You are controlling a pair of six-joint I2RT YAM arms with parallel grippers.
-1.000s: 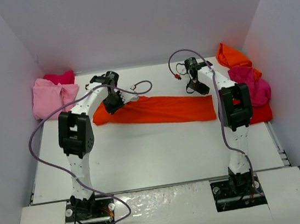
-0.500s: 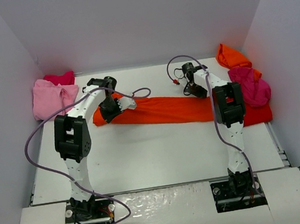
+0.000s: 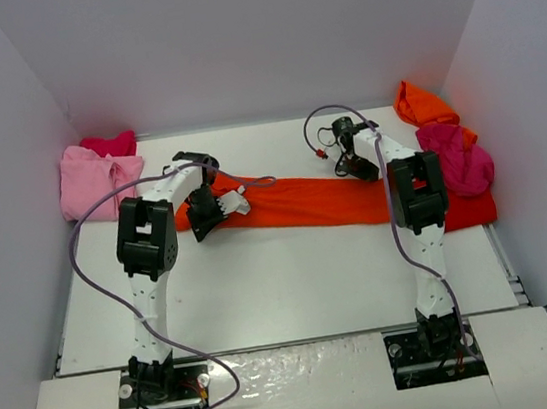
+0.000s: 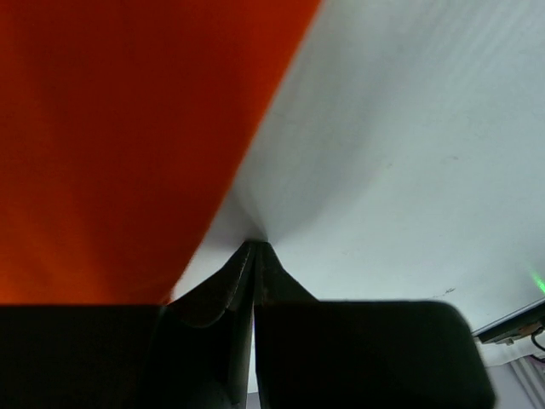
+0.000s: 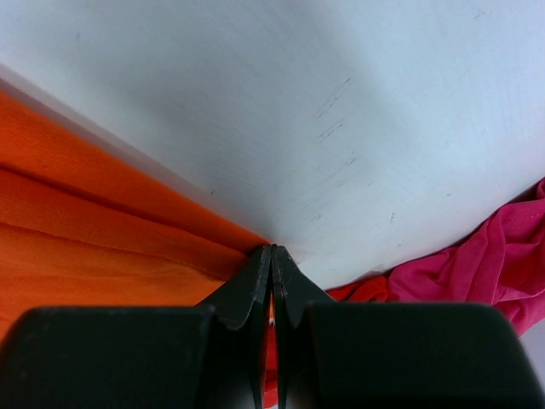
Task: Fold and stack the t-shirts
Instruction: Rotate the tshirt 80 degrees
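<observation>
An orange-red t-shirt (image 3: 293, 202) lies in a long folded strip across the middle of the table (image 3: 293, 273). My left gripper (image 3: 202, 224) is at its left end. In the left wrist view the jaws (image 4: 254, 247) are shut with the tips on bare table, just beside the orange-red cloth (image 4: 111, 145). My right gripper (image 3: 354, 166) is at the far edge of the strip's right end. Its jaws (image 5: 272, 249) are shut, tips touching the shirt's edge (image 5: 102, 221); I see no cloth pinched.
A light pink t-shirt (image 3: 89, 180) and a red one (image 3: 109, 142) are heaped at the back left. At the right wall lie an orange t-shirt (image 3: 421, 102), a magenta one (image 3: 460, 162) (image 5: 494, 256) and a red one (image 3: 474, 208). Walls enclose the table on three sides.
My left gripper has moved from above the shirt's left end down to its near edge. My right gripper has shifted slightly down. The shirt's left end has changed shape a little.
</observation>
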